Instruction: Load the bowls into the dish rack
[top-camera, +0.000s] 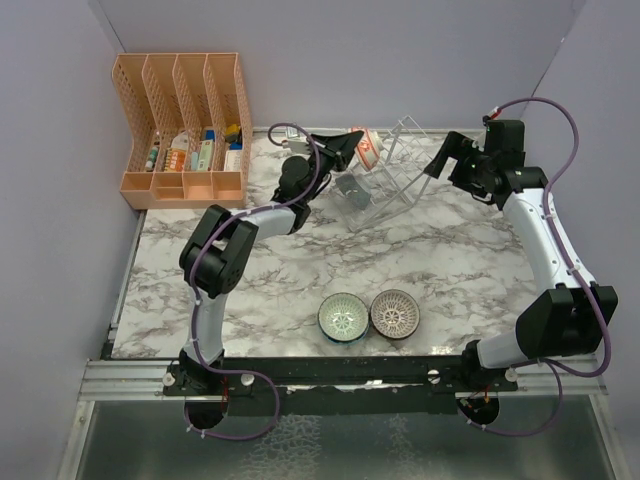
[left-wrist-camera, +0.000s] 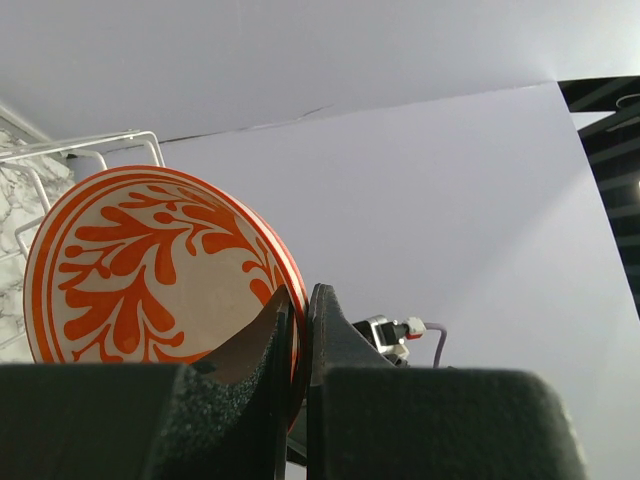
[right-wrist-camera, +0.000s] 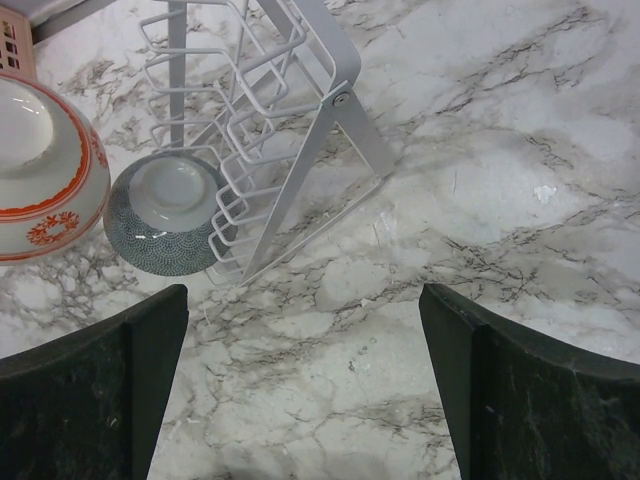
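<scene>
Red-and-white bowl (left-wrist-camera: 150, 265) is up off the bench (top-camera: 450, 260), pinched at its rim by the left tool (left-wrist-camera: 300, 300). The fingers are squeezed together on the edge, so the bowl stands on its side with the leafy orange pattern facing that wrist camera. It hangs right at the far end of the dish rack (right-wrist-camera: 290, 120), and a bit of white rack wire pokes out just behind it. From above it looks like it's over the rack rather than seated in a slot, but I can't tell if it touches the wires. A grey-blue bowl (right-wrist-camera: 170, 215) is already tipped on edge against the rack's lower wires, just beside the held bowl, with its foot turned toward the right tool (right-wrist-camera: 305, 300). That tool hangs over bare marble on the other side of the rack, its fingers spread wide apart with nothing between them. The teal bowl (top-camera: 342, 317) and the brown-grey bowl (top-camera: 394, 313) sit upright side by side, well behind both tools, near the arm bases. An orange organizer (top-camera: 185, 130) stands off to the left tool's left, in the far corner.
</scene>
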